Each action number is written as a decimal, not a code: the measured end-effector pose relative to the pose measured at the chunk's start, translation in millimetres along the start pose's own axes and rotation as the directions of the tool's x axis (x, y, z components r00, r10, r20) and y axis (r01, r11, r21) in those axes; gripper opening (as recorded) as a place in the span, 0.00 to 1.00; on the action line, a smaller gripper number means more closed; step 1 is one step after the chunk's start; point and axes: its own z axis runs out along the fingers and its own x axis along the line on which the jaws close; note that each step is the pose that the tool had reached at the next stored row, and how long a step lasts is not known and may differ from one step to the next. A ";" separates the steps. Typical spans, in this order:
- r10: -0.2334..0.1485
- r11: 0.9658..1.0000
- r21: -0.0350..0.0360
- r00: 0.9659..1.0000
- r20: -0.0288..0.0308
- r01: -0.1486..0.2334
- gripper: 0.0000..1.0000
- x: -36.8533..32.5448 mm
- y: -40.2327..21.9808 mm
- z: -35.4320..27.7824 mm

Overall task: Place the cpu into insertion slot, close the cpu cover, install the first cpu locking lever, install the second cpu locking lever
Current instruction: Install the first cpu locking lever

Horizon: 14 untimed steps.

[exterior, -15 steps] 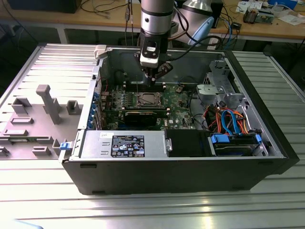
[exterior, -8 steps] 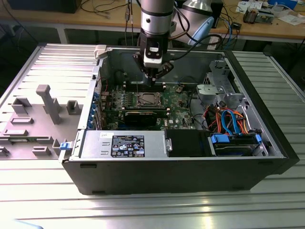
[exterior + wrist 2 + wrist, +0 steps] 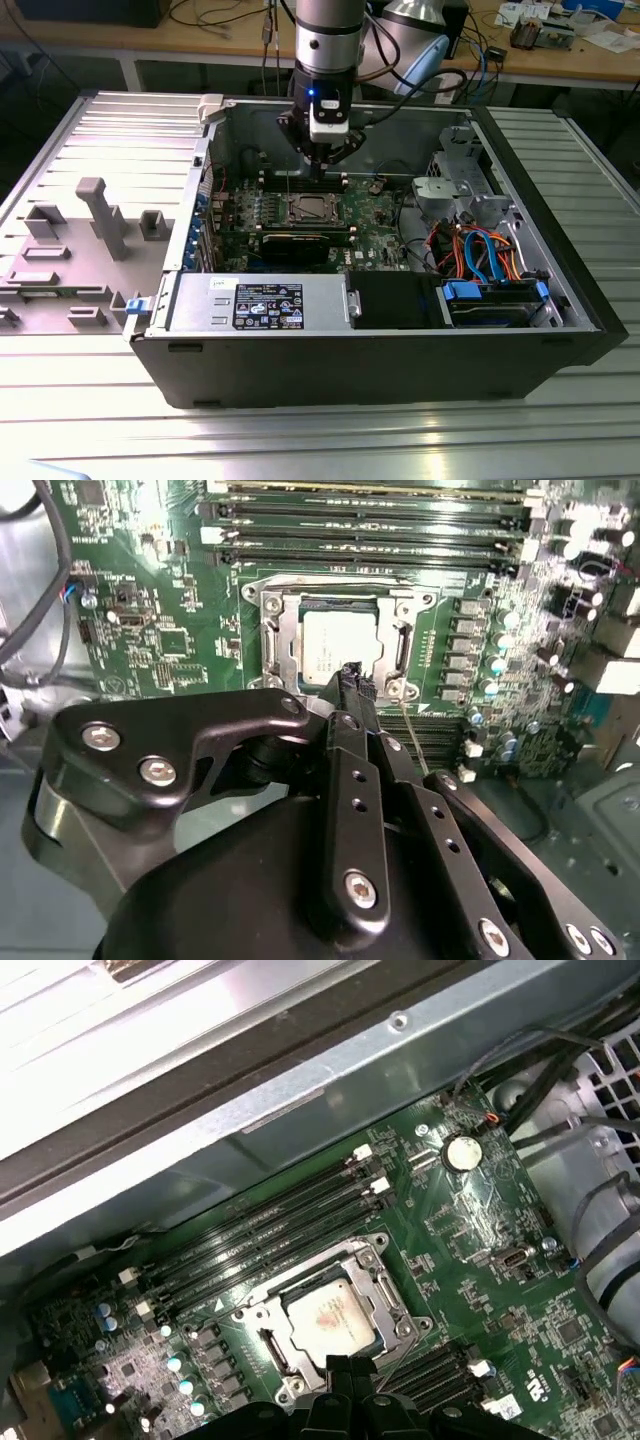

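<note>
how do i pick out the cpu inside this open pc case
Look inside the open computer case at the green motherboard on its floor. Near the board's middle, between two banks of long dark memory slots, sits the metal cpu cover; the cpu is the flat, dull silver square in its window.

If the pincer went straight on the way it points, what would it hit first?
Probably the cpu itself, in the cover's window; the pincer points down there, though depth is unclear.
</note>
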 end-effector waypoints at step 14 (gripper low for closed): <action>-0.222 0.975 -0.002 0.975 0.002 0.222 0.11 0.0 0.0 1.4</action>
